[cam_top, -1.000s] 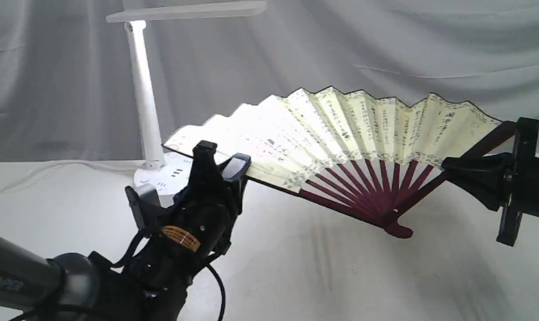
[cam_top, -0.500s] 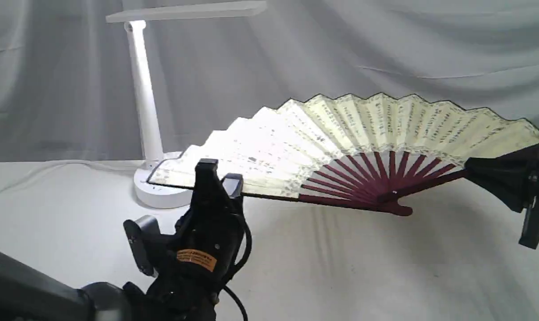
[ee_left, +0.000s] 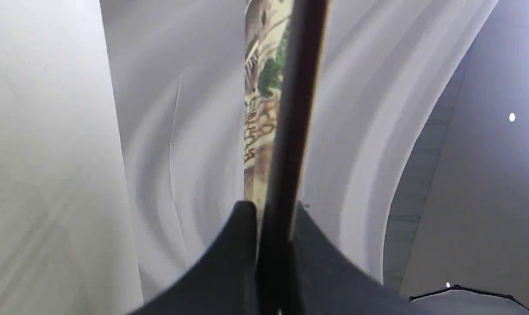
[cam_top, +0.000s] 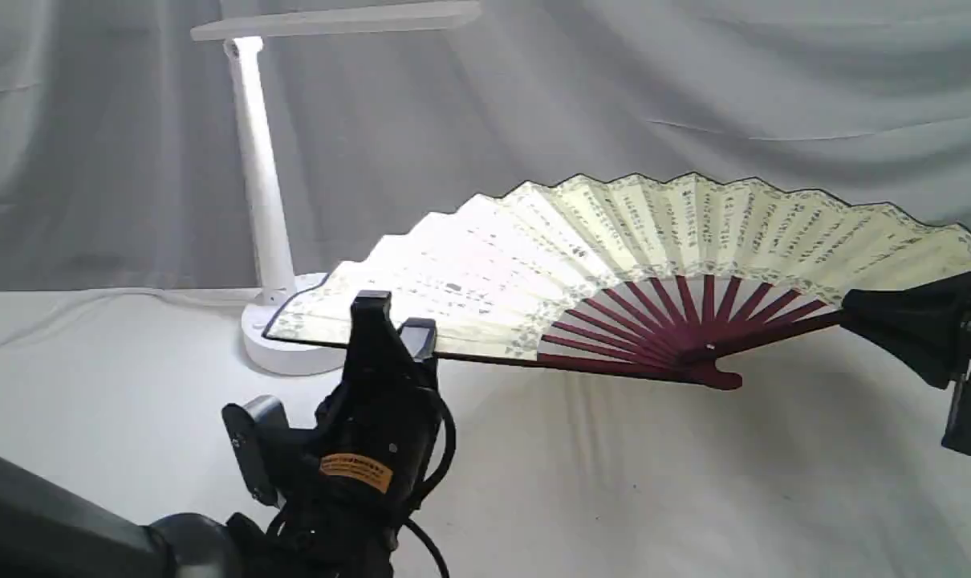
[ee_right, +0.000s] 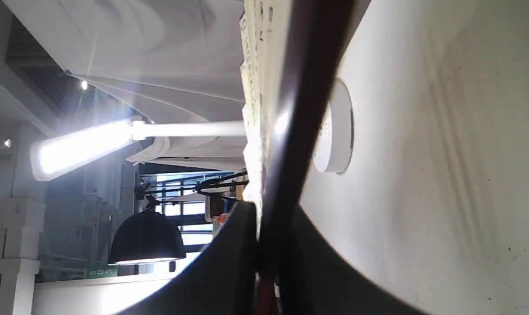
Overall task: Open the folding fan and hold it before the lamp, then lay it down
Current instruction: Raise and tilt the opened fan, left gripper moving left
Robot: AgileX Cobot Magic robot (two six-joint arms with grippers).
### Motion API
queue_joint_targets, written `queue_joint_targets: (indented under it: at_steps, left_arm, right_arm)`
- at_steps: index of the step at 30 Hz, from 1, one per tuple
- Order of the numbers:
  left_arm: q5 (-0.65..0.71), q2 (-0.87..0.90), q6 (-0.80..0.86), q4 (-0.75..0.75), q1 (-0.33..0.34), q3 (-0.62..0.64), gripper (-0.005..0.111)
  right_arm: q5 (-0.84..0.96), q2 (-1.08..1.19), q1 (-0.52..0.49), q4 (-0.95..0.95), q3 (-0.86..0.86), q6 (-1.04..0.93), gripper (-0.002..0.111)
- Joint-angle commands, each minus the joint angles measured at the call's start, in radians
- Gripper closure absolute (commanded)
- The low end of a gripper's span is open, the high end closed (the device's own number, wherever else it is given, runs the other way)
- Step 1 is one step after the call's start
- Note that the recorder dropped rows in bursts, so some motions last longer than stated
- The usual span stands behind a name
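Backdrop [cam_top: 694, 80]: pale grey cloth hung in loose folds behind the whole scene.
Surface [cam_top: 614, 490]: covered in white cloth, faintly creased, with a soft shadow lying under the fan.
Lamp [cam_top: 261, 185]: stood at the far left of the surface, a slim white stem rising from a round base to a flat bar head that reached rightward; in the right wrist view the head glowed brightly.
Left gripper [cam_top: 395, 317]: pointed upward from the lower left, clenched on the fan's left guard near its outer end. In the left wrist view the dark guard ran straight between the two black fingers [ee_left: 229, 262], with no gap showing on either side.
Folding fan [cam_top: 614, 233]: fully spread and held in the air between the two grippers, just in front of the lamp's base, which its left corner partly covered in the exterior view. The cream leaf with black writing faced up and toward the camera, the maroon ribs converged on the pivot at the lower middle, and the pivot looked clear of the surface.
Right gripper [cam_top: 855, 309]: reached in from the right edge, clamped on the fan's right guard just outside the ribs; its wrist view showed the guard pinched between both fingers.
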Motion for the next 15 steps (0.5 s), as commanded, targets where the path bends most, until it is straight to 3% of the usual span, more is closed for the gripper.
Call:
queue_joint_targets:
  at_steps: [1,9,15]
  left_arm:
    - [-0.071,-0.021,-0.030,-0.134,0.019,0.000,0.107]
    - [-0.071,-0.059,-0.028,-0.172,0.023,0.020,0.107]
    - [-0.071,-0.088,-0.022,-0.210,0.023,0.021,0.107]
  right_arm:
    - [-0.069,-0.006,-0.028,0.013,0.002,-0.009,0.108]
    - [-0.069,-0.006,-0.025,0.040,0.002,-0.008,0.108]
    - [-0.069,-0.006,0.064,0.040,0.002,-0.006,0.108]
